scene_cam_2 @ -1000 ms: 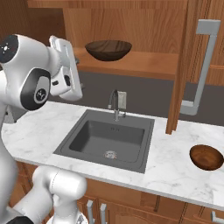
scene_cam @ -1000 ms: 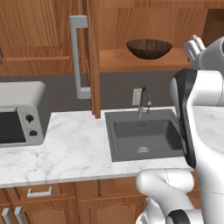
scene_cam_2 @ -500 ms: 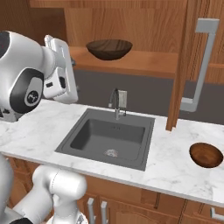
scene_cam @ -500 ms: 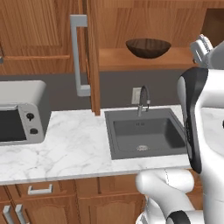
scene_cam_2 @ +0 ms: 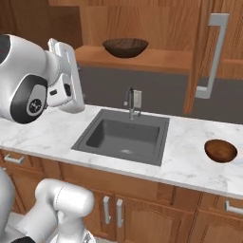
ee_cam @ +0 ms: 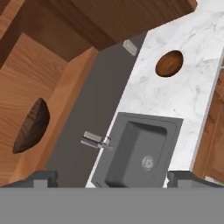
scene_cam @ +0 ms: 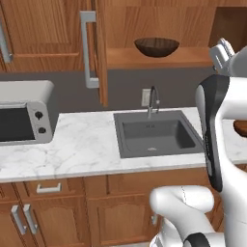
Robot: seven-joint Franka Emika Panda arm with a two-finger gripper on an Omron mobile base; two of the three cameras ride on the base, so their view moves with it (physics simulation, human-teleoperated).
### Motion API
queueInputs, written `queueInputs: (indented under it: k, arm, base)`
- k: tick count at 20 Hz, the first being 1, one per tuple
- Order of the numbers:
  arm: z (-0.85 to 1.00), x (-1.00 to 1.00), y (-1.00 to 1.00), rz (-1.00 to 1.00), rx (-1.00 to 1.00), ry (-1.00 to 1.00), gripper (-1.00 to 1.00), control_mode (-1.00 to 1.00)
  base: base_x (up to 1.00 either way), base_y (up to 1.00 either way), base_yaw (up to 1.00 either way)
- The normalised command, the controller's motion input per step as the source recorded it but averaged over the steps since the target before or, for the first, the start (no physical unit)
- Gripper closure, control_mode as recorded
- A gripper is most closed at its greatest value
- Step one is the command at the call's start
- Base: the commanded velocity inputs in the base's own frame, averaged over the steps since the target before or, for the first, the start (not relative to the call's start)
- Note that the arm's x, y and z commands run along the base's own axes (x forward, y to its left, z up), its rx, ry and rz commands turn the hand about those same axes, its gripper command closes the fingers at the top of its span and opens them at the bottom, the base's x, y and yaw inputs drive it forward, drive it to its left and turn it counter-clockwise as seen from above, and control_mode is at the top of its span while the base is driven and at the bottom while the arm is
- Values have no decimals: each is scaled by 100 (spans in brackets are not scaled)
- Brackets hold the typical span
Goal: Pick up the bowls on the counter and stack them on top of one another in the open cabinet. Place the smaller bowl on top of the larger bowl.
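While the arm hangs high: the end effector (ee_cam: 112, 177) looks down from above the sink (ee_cam: 140, 151), carrying nothing; two dark tips sit far apart at the foot of the hand view, so it reads as spread.
Large bowl (scene_cam_2: 126, 47): already on the shelf of the open cabinet (scene_cam_2: 142, 59), upright, alone.
Small bowl (scene_cam_2: 220, 150): on the tabletop (scene_cam_2: 190, 163), right of the sink, about midway from wall to front edge — well apart from the end effector, off to its right and far below.
Risk, the swing: the open door (scene_cam_2: 206, 52) with its bar handle stands between sink and bowl; a wide sweep could clip it, I'd judge.
Risk, the grasp: a glossy round rim well in from the edge — a shallow pinch might skid it across the tabletop.
Risk, the faucet (scene_cam_2: 130, 100): a low path across the sink could catch it.
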Motion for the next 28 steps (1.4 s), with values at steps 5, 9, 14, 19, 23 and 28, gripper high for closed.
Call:
queueInputs:
  k: [5, 9, 14, 19, 23, 28]
  arm:
    - [0, 0, 0, 0, 0, 0, -100, 100]
    - [0, 0, 0, 0, 0, 0, -100, 100]
    - [0, 0, 0, 0, 0, 0, -100, 100]
    - [0, 0, 0, 0, 0, 0, -100, 100]
    - [0, 0, 0, 0, 0, 0, -100, 100]
    - [0, 0, 0, 0, 0, 0, -100, 100]
  base:
    - [-62, 8, 0]
    - [-62, -3, 0]
    - [-56, -38, 0]
    - [-30, -57, 3]
    - [-21, -53, 6]
    - [-21, -49, 8]
